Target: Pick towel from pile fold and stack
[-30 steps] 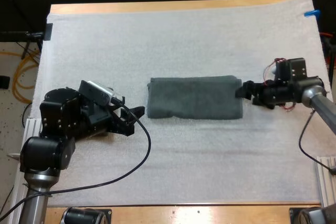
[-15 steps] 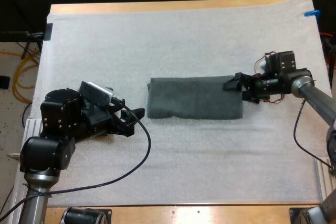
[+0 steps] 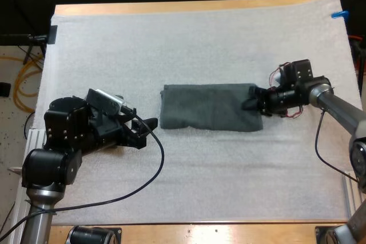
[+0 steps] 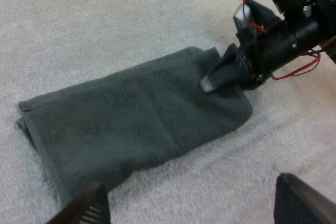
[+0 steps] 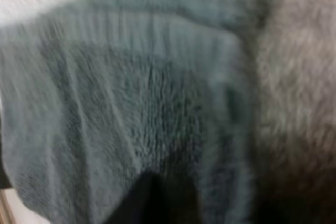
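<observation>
Towel (image 3: pixel 209 107), dark grey-green and folded into a long flat band, lies near the middle of the white mat (image 3: pixel 200 44), its length running from 9 o'clock to 3 o'clock as seen from the high camera. The right gripper (image 3: pixel 251 102) is at the band's 3 o'clock end, reaching in from the mat's right side and overlapping the cloth there. From the left wrist camera, part of that gripper lies on top of the towel's end, where the cloth bunches slightly beneath it. Whether it has actually clamped the cloth cannot be told. The right wrist camera sits close over the towel's pile.

The left gripper (image 3: pixel 147 131) is held high over the mat at about 8 o'clock from the towel, near its 9 o'clock end but apart from it. It points toward the cloth with its two black fingers spread wide and nothing between them.

The towel's 9 o'clock end shows a stitched hem and layered edges. The wooden table (image 3: pixel 171 7) shows as a strip beyond the mat at 12 o'clock.
</observation>
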